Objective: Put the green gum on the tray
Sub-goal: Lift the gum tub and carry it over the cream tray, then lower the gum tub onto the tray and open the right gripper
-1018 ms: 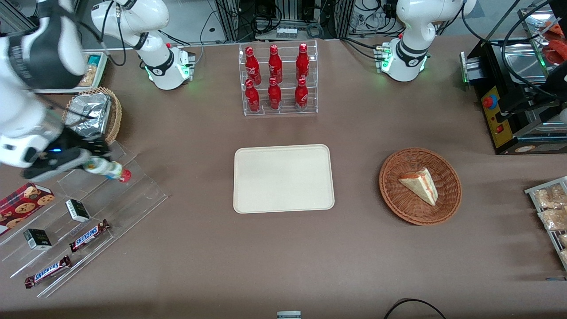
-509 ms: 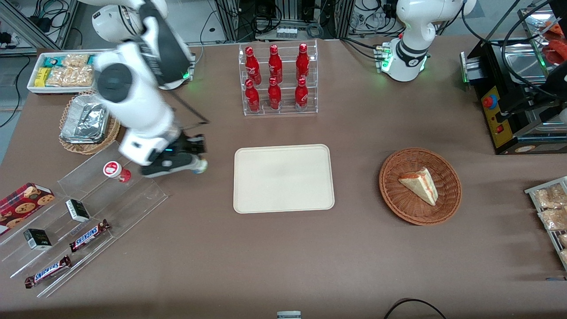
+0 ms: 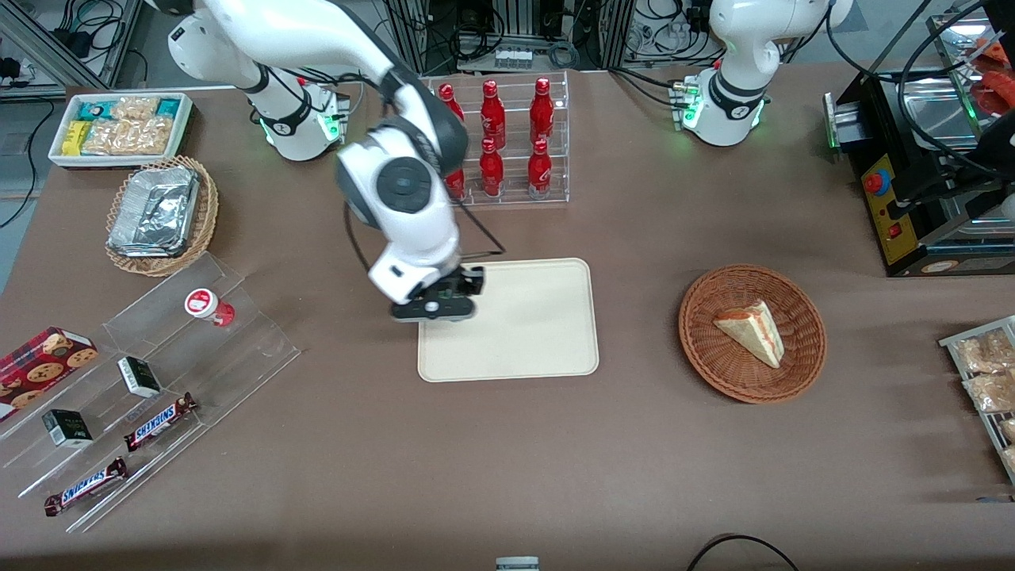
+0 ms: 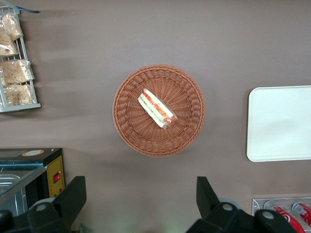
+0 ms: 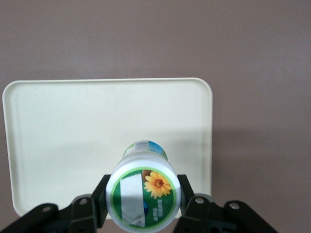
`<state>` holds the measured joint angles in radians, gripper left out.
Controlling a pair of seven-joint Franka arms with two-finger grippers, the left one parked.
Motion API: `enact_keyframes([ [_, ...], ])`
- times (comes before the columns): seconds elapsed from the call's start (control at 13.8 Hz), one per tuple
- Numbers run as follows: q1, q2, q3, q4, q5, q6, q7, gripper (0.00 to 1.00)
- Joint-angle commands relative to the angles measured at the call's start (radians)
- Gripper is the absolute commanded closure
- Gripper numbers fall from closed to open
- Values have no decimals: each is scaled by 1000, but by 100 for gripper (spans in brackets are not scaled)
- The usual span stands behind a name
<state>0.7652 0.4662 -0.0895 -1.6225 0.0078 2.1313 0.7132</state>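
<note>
Right gripper (image 3: 434, 305) hung over the cream tray (image 3: 523, 333), above the tray's end nearest the working arm, near the middle of the table. In the wrist view its two fingers (image 5: 93, 206) were closed against the sides of the green gum bottle (image 5: 143, 193), lid with sunflower print facing the camera; bottle held above the tray surface, whether touching it could not be told. Red-lidded gum bottle (image 3: 204, 304) stood on the clear stepped rack (image 3: 158, 381) toward the working arm's end. Cola bottle rack (image 3: 507, 143) sat farther from the front camera than the tray. Wicker basket with sandwich wedge (image 3: 752, 333) lay toward the parked arm's end.
</note>
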Motion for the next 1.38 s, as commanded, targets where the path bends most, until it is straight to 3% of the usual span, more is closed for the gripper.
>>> enact_keyframes([
  [0.0, 42, 106, -13, 49, -34, 74, 89, 100],
  [0.95, 129, 219, -13, 41, -34, 173, 202, 100],
  [1.02, 129, 222, -13, 41, -34, 173, 210, 89],
  [1.09, 128, 224, -13, 41, -34, 173, 210, 45],
  [1.16, 128, 224, -15, 41, -34, 173, 212, 15],
  [1.31, 128, 224, -16, 41, -34, 173, 210, 7],
])
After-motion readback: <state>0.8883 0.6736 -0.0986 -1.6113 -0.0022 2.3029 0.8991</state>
